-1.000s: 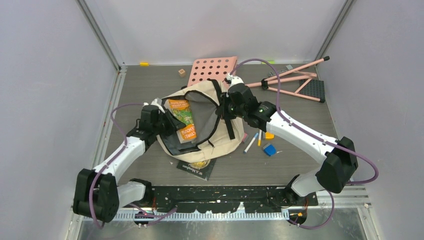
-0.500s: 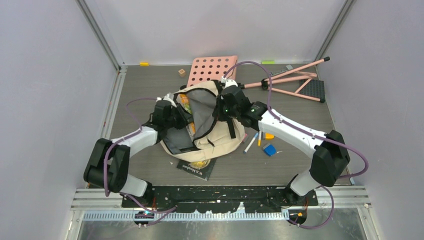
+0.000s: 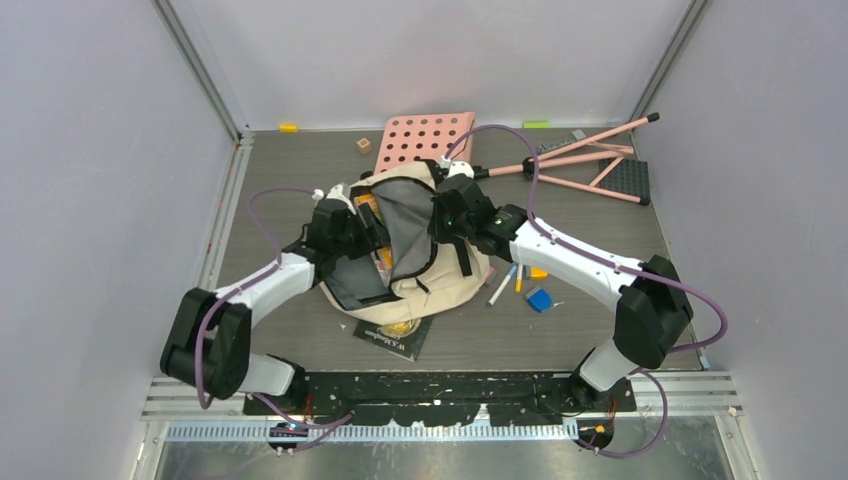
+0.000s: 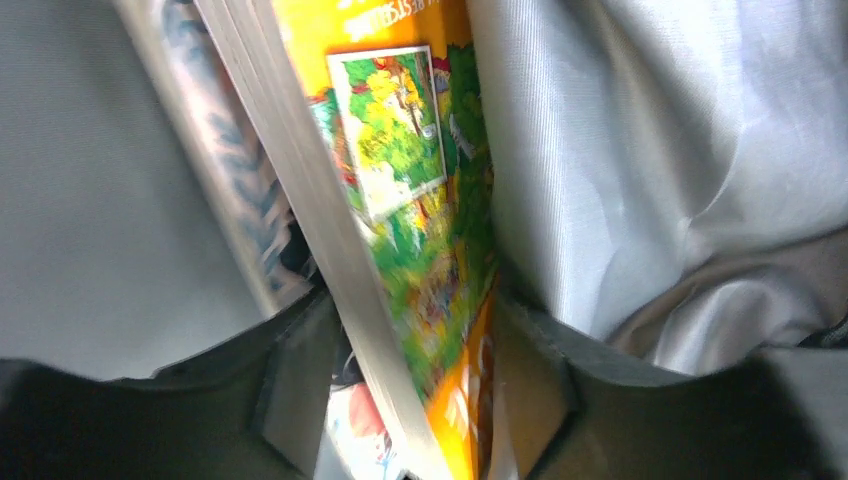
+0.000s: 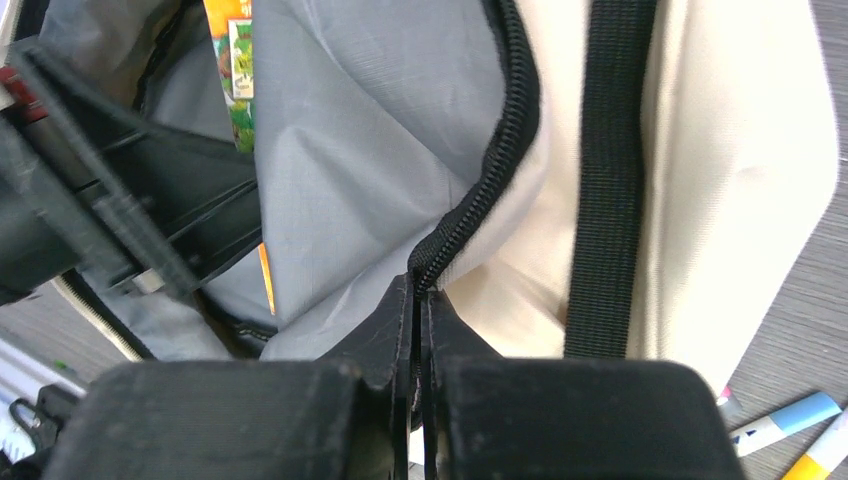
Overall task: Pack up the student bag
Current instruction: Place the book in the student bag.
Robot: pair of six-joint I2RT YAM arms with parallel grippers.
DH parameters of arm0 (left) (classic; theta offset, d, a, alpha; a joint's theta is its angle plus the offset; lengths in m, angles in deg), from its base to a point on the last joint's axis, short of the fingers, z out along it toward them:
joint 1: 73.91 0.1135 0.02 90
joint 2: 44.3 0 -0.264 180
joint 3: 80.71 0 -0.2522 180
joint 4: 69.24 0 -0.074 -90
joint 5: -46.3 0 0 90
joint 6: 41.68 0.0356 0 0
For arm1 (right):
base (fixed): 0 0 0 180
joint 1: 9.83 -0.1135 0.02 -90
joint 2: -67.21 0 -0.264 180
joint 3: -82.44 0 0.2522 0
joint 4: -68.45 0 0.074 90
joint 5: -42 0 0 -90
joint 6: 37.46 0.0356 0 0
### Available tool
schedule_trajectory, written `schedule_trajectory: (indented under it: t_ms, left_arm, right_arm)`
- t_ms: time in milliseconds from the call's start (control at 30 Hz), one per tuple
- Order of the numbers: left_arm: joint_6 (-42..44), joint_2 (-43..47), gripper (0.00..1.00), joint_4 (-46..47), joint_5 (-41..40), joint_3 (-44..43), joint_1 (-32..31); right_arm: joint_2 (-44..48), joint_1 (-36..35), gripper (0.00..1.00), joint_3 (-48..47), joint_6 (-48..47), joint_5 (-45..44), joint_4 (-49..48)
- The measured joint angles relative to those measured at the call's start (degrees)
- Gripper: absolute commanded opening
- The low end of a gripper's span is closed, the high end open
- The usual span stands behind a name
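Observation:
The student bag (image 3: 445, 280), cream with black straps, lies in the middle of the table with its mouth held wide. An orange picture book (image 4: 420, 200) stands on edge against the grey lining (image 4: 640, 150). My left gripper (image 4: 415, 345) is down inside the bag (image 3: 365, 228). Its jaws straddle the book's lower end, and a gap shows between the left finger (image 4: 290, 390) and the pages. The book's orange cover (image 3: 366, 206) peeks out at the opening. My right gripper (image 5: 420, 295) is shut on the bag's black zipper rim (image 5: 500, 170) and holds the flap up (image 3: 442, 215).
A pink perforated board (image 3: 425, 140) and a pink folding stand (image 3: 590, 160) lie behind the bag. Markers (image 3: 503, 283) and a blue eraser (image 3: 539, 299) lie to its right. A black book (image 3: 393, 337) sticks out from under its near edge. A small wooden block (image 3: 364, 145) sits at the back.
My left arm has pushed the orange book from lying across the opening down into the bag, and its jaws have widened. My right gripper drew the rim slightly left, still shut.

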Motion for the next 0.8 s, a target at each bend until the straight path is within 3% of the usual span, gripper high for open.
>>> schedule_trajectory:
  t_ms: [100, 267, 333, 533, 800]
  left_arm:
    - [3.6, 4.6, 0.80, -6.0, -3.1, 0.0, 0.1]
    - [10.0, 15.6, 0.88, -14.7, -4.8, -0.3, 0.0]
    - [12.1, 18.7, 0.88, -17.7, -4.7, -0.8, -0.1]
    - [14.3, 26.9, 0.83, -29.4, -1.0, -1.0, -1.9]
    - [9.0, 35.4, 0.78, -40.7, -0.7, 3.3, -15.8]
  right_arm:
    - [0.0, 0.0, 0.31, 0.1, 0.2, -1.9, 0.1]
    - [0.0, 0.0, 0.68, 0.2, 0.1, -4.6, 0.7]
    - [0.1, 0.0, 0.73, 0.2, 0.2, -5.2, 1.1]
    - [4.5, 0.0, 0.75, 3.1, 0.2, -5.9, 3.8]
    - [22.0, -1.0, 0.74, 16.4, 7.2, -3.7, 4.5]
